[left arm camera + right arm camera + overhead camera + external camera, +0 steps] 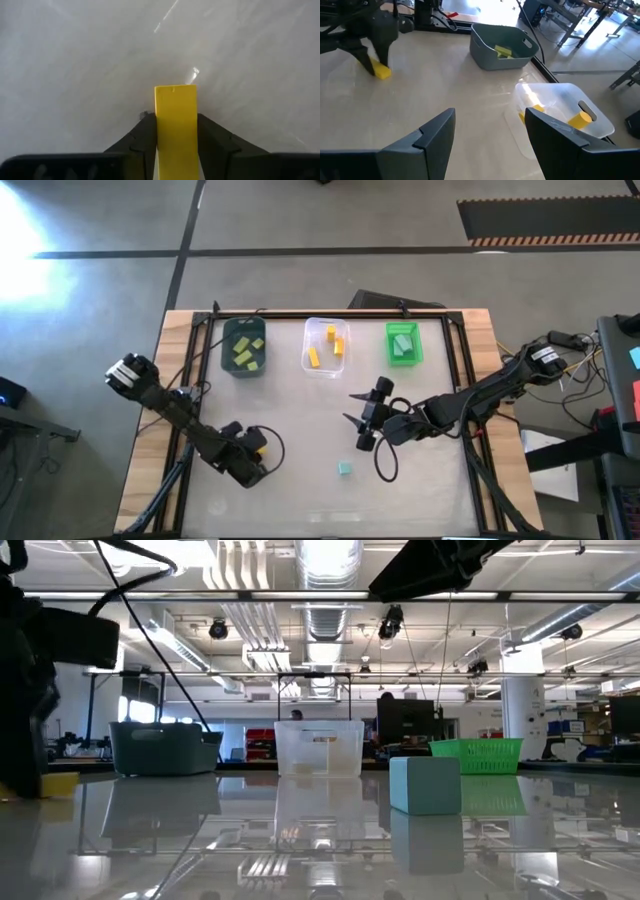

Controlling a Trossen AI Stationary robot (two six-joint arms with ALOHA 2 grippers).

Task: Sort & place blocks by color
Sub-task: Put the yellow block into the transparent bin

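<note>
The pale, glossy table (300, 480) spreads under both my arms, with three rectangular bins lined along its far edge. The dark teal plastic bin (244, 346) holds pale yellow-green blocks (246, 352), the clear plastic bin (327, 347) holds yellow blocks (313, 357), and the bright green mesh bin (404, 343) holds teal-mint blocks (403, 345).

My right gripper (358, 420) hovers mid-table with its fingers spread wide, holding nothing. My left gripper (258, 448) sits low at the near left, clamped on a yellow rectangular bar (175, 130) that rests on the tabletop.

One small teal-mint cube (345, 468) lies alone on the table, near and in front of my right gripper.

Only the left wrist view shows my fingers (142, 137) pressing both long sides of the bar. The low view shows the cube (425, 784) standing squarely on the table.
</note>
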